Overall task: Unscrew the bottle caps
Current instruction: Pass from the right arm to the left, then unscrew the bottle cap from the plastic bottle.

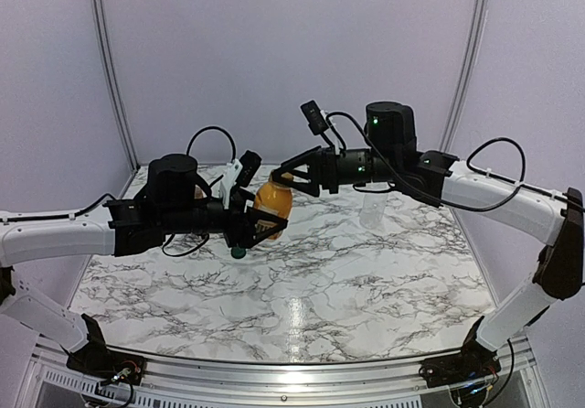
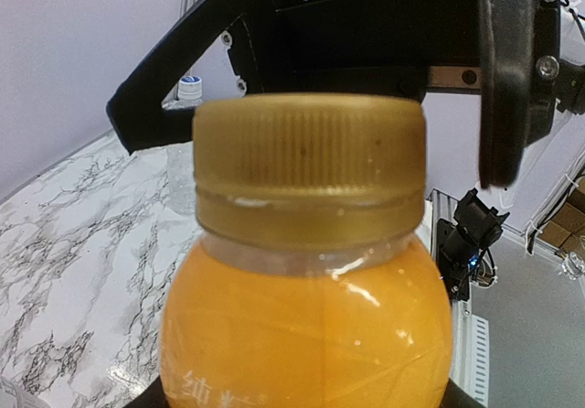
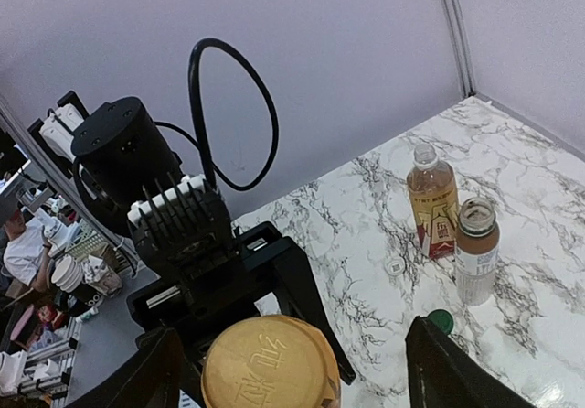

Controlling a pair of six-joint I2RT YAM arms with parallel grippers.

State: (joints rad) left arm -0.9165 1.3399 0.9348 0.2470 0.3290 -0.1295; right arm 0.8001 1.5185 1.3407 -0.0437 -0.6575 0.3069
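My left gripper (image 1: pixel 257 222) is shut on the orange juice bottle (image 1: pixel 272 203) and holds it above the table, tilted toward the right arm. The bottle fills the left wrist view (image 2: pixel 306 316), and its gold cap (image 2: pixel 309 166) is on the neck. My right gripper (image 1: pixel 286 178) is open. Its fingers (image 3: pixel 446 371) stand on either side of the gold cap (image 3: pixel 270 364), apart from it. The amber tea bottle (image 3: pixel 431 202) and the short white-label bottle (image 3: pixel 477 248) stand uncapped. A dark green cap (image 3: pixel 441 319) and a white cap (image 3: pixel 395 265) lie on the table.
A tall clear bottle (image 1: pixel 373 209) with a white and blue cap (image 2: pixel 188 85) stands at the back right of the marble table (image 1: pixel 366 280). The green cap (image 1: pixel 239 252) lies under the left gripper. Purple walls close the back and sides.
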